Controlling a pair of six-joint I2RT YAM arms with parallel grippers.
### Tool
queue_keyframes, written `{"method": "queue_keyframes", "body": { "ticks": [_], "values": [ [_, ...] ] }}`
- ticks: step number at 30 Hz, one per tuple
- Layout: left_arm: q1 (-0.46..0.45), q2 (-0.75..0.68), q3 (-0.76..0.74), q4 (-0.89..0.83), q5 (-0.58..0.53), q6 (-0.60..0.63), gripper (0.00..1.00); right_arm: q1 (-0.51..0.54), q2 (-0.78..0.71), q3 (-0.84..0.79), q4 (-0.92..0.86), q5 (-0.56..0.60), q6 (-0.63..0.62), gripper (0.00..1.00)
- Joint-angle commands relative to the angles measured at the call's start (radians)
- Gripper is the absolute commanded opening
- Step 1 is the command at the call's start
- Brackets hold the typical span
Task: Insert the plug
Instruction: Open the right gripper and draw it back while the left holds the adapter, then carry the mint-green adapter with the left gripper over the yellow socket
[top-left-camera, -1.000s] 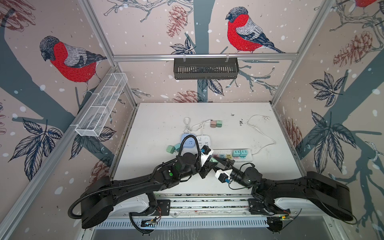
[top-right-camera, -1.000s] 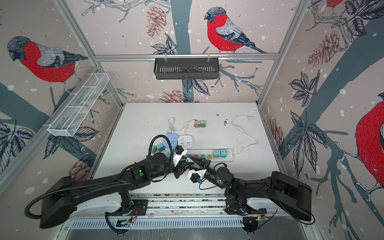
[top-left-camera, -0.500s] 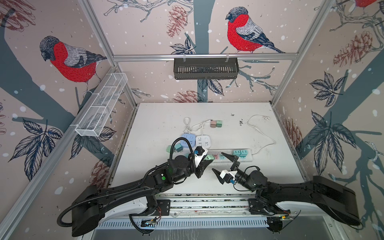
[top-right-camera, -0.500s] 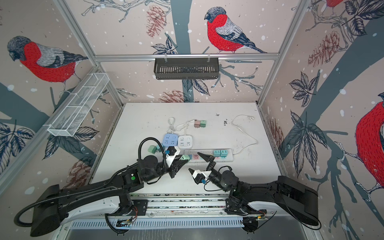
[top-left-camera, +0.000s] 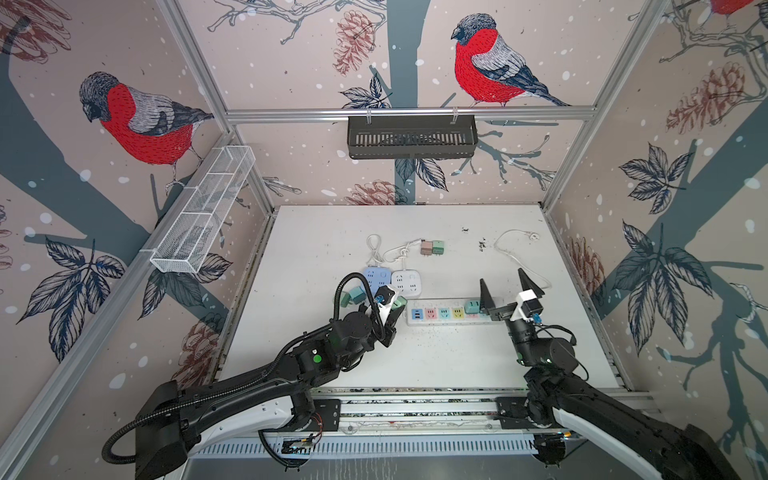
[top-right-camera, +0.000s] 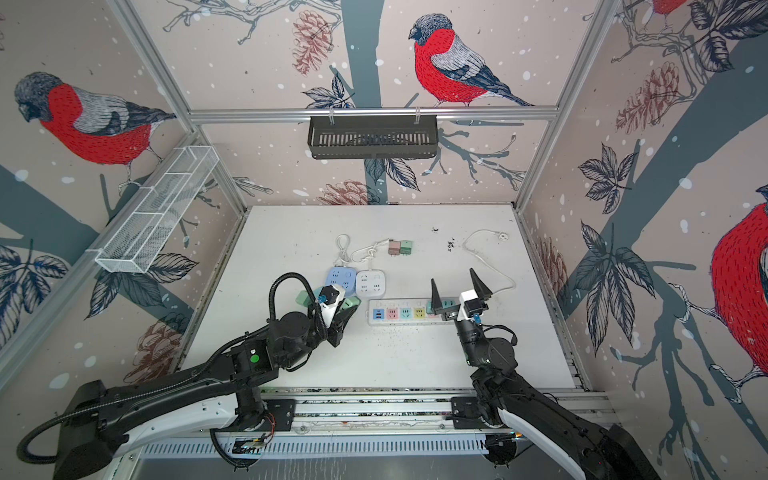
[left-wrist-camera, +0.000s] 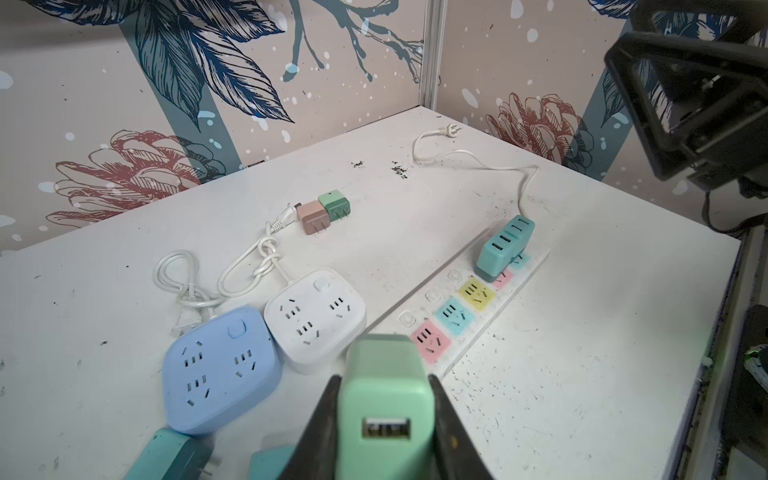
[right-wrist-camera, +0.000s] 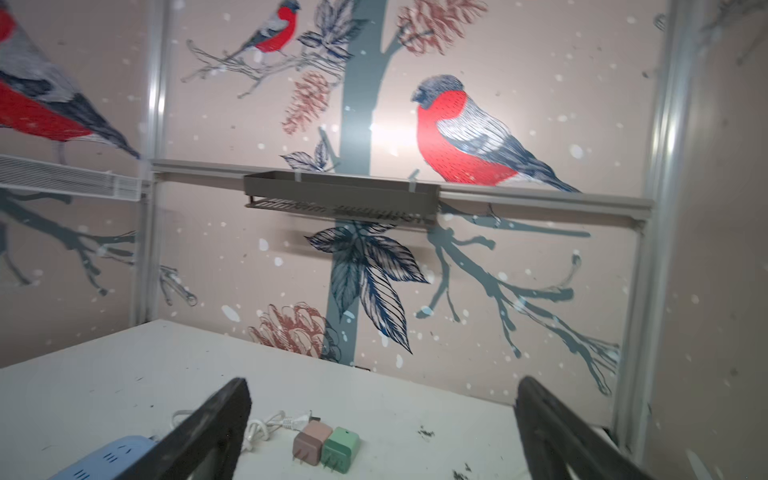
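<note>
The mint-green USB charger plug (left-wrist-camera: 384, 399) is clamped between the left gripper's (left-wrist-camera: 382, 378) two black fingers (left-wrist-camera: 449, 428), its USB port facing the wrist camera and its prongs hidden on the far side. It hangs over the table (top-left-camera: 415, 357) at the left end of the white power strip (top-left-camera: 444, 314), covering that end in the left wrist view, just beside the pink socket. In both top views the left arm lies low, stretched on a slant from the front rail toward the middle, with the left gripper (top-right-camera: 338, 322) held nearly level.

Two teal adapters (left-wrist-camera: 505, 245) stand plugged into the strip's far end; the pink, cyan and yellow sockets between them and the plug are free. The right gripper (top-left-camera: 506, 289) hovers over that adapter end, fingers spread wide and holding nothing, tipped up toward the back wall; its arm is folded at the front right.

A white socket cube (left-wrist-camera: 316, 316) sits just beside the strip's near end, with a blue socket cube (left-wrist-camera: 220, 365) touching it. Two loose teal plugs (left-wrist-camera: 166, 453) lie near the left gripper. A pink charger (left-wrist-camera: 312, 216) and a green charger (left-wrist-camera: 334, 203) rest side by side farther back. The strip's cord (left-wrist-camera: 465, 160) loops toward the back right corner. Bare tabletop runs between the strip's long front edge and the rail.
</note>
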Motion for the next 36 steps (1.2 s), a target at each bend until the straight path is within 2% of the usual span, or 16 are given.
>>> {"method": "queue_keyframes", "body": {
  "ticks": [1, 8, 12, 15, 18, 22, 25, 30, 36],
  "values": [
    [0.000, -0.014, -0.009, 0.014, -0.007, 0.049, 0.00, -0.095, -0.008, -0.044, -0.164, 0.126, 0.279, 1.00],
    [0.000, 0.031, -0.012, 0.047, 0.032, 0.140, 0.00, -0.274, -0.032, -0.044, -0.272, 0.084, 0.491, 1.00],
    [0.000, 0.087, 0.017, 0.079, 0.056, 0.201, 0.00, -0.336, -0.073, -0.083, -0.257, 0.077, 0.550, 1.00],
    [0.000, 0.127, 0.034, 0.136, 0.125, 0.260, 0.00, -0.368, -0.074, -0.084, -0.265, 0.054, 0.576, 1.00],
    [0.000, 0.177, 0.054, 0.167, 0.175, 0.311, 0.00, -0.381, -0.052, -0.073, -0.272, 0.028, 0.588, 1.00],
    [0.001, 0.252, 0.097, 0.149, 0.174, 0.356, 0.00, -0.386, 0.001, -0.043, -0.287, -0.009, 0.594, 1.00],
    [0.001, 0.317, 0.155, 0.085, 0.198, 0.378, 0.00, -0.386, 0.053, -0.013, -0.303, -0.032, 0.600, 1.00],
    [0.001, 0.426, 0.253, 0.010, 0.336, 0.409, 0.00, -0.390, 0.122, 0.022, -0.307, -0.052, 0.602, 1.00],
    [0.001, 0.545, 0.377, -0.096, 0.352, 0.470, 0.00, -0.395, 0.153, 0.034, -0.303, -0.067, 0.603, 1.00]
  ]
}}
